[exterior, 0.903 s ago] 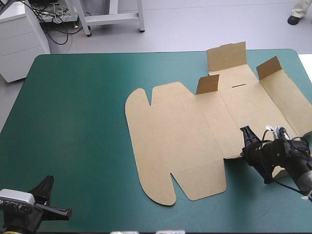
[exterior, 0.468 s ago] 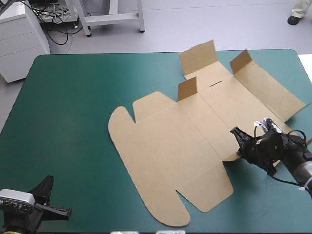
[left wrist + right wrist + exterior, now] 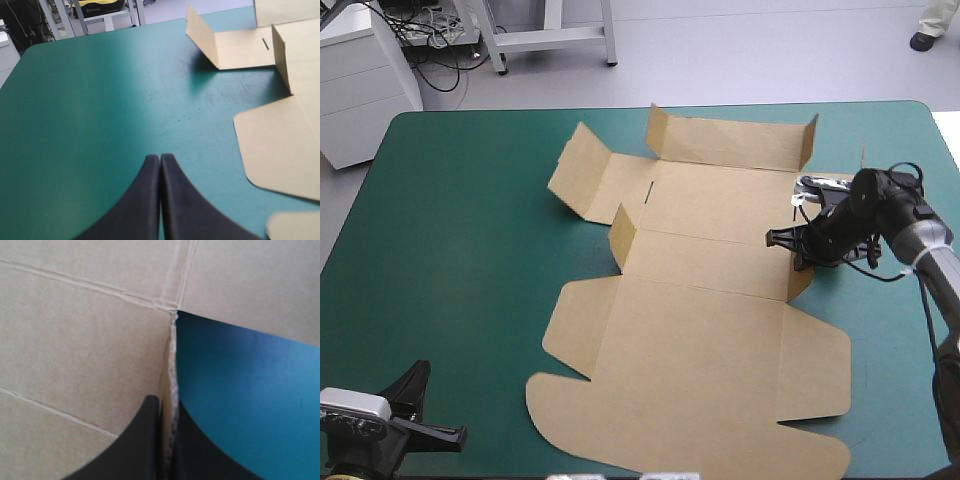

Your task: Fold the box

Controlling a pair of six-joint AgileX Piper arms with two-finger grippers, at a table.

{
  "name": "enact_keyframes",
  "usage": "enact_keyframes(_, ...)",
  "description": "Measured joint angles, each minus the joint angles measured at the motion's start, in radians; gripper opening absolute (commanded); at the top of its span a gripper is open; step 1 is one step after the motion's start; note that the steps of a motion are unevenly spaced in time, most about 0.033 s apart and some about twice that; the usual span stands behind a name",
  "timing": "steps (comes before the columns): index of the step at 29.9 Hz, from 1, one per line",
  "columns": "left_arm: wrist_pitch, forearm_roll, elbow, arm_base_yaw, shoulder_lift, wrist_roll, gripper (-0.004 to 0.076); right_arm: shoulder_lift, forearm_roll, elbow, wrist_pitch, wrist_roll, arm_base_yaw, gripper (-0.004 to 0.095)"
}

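Right gripper [image 3: 167, 440]: two broad black fin-shaped fingers, all but together, clamped on a short raised side flap [image 3: 173, 360] of the box; the flap's cut edge runs up between them.
Grip place: right-hand side of the box, where a crease between two panels meets the teal-green cover.
Box [image 3: 700, 330]: flat cut sheet of brown board, spread over the middle and right of the table from near its far edge to its near edge.
Raised parts: long far wall [image 3: 730, 142] upright; small flap [image 3: 619, 236] on the left side upright; far-left flap [image 3: 572, 168] tilted up.
Near part: wide panel with rounded lobes, lying flat.
Left gripper [image 3: 160, 159]: black fingers meeting in one pointed arch over bare cover by the near-left corner, well apart from the box.
Table [image 3: 460, 250]: teal-green cover.
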Motion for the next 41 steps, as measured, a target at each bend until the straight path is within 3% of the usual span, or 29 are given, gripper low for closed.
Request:
enact_keyframes(5, -0.001, 0.000, 0.000, 0.000, 0.000, 0.000, -0.0032, 0.126, -0.081, -0.217, 0.126, -0.196, 0.047, -0.0004)
enact_keyframes(15, -0.001, 0.000, 0.000, 0.000, 0.000, 0.000, -0.0032, 0.287, -0.275, -0.457, 0.152, -0.468, 0.256, -0.0007)
enact_keyframes(22, -0.001, 0.000, 0.000, 0.000, 0.000, 0.000, -0.0032, 0.368, -0.303, -0.561, 0.149, -0.660, 0.369, -0.0023)
enact_keyframes(30, -0.001, 0.000, 0.000, 0.000, 0.000, 0.000, -0.0032, 0.394, -0.287, -0.597, 0.014, -0.929, 0.470, -0.0023)
enact_keyframes(37, -0.001, 0.000, 0.000, 0.000, 0.000, 0.000, -0.0032, 0.439, -0.205, -0.597, -0.107, -1.200, 0.517, -0.0023)
enact_keyframes(41, -0.001, 0.000, 0.000, 0.000, 0.000, 0.000, -0.0032, 0.467, -0.171, -0.597, -0.126, -1.259, 0.522, -0.0021)
